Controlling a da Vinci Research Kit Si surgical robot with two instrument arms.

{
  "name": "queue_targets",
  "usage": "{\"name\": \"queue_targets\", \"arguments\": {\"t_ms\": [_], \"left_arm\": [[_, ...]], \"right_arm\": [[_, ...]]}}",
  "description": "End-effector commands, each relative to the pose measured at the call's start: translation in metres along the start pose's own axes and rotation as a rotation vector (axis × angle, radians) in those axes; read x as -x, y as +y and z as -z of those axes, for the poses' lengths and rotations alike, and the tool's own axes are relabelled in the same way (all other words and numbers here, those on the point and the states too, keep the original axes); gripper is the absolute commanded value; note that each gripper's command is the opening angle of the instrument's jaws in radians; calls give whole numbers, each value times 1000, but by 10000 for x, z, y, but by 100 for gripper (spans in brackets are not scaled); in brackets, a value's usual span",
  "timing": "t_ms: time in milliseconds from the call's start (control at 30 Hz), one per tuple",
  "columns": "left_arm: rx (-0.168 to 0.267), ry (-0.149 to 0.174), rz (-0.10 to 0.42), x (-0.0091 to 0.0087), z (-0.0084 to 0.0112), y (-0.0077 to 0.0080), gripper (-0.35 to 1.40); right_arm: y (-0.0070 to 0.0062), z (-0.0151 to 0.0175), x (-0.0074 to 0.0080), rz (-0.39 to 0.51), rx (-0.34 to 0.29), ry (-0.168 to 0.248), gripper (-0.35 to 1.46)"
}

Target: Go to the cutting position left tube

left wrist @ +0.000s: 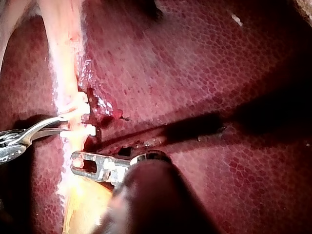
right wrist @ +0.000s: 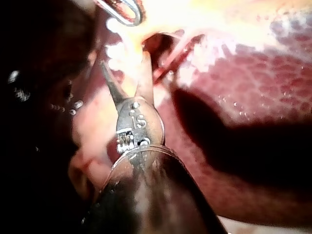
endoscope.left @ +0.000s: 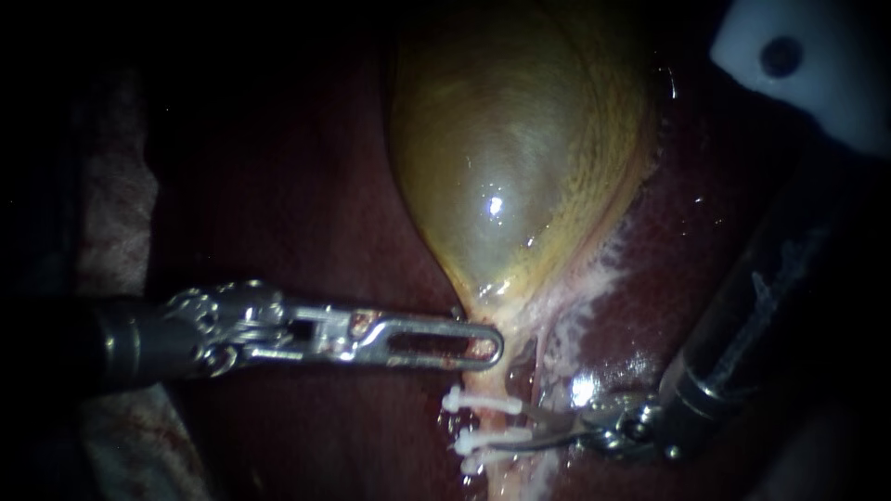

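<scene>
The yellow gallbladder point(endoscope.left: 510, 167) lies on the dark red liver point(endoscope.left: 306, 186) and narrows downward to a pale tube point(endoscope.left: 494, 419). Three white clips point(endoscope.left: 478, 402) cross this tube. My left instrument point(endoscope.left: 487, 347) comes in level, its slotted jaws shut on the gallbladder's neck just above the clips; it also shows in the left wrist view point(left wrist: 78, 162). My right instrument point(endoscope.left: 506, 429) ends in two thin blades, open, their tips at the tube between the clips. Those spread blades point(right wrist: 124, 61) show in the right wrist view, and beside the clips point(left wrist: 82, 113) in the left wrist view.
A thin reddish strand point(right wrist: 175, 61) runs beside the clipped tube. A blood-stained cloth point(endoscope.left: 111, 232) lies at the far left. A white part with a dark hole point(endoscope.left: 807, 65) sits above the right instrument's shaft. Whitish frayed tissue point(endoscope.left: 585, 297) borders the gallbladder's right edge.
</scene>
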Motion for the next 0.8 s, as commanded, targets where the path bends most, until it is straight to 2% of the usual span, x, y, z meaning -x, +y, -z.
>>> {"name": "queue_targets", "arguments": {"t_ms": [33,300,433,633,800], "left_arm": [[0,0,0,0,0,0,-35],[0,0,1,0,0,1,-35],[0,0,1,0,0,2,-35],[0,0,1,0,0,2,-35],[0,0,1,0,0,2,-35]], "right_arm": [[0,-3,0,-2,-4,-2,123],[-1,-15,-5,6,-17,-12,115],[2,-20,-7,6,-15,-13,113],[4,-30,-14,3,-18,-13,101],[9,-41,-21,-5,-17,-11,101]]}}
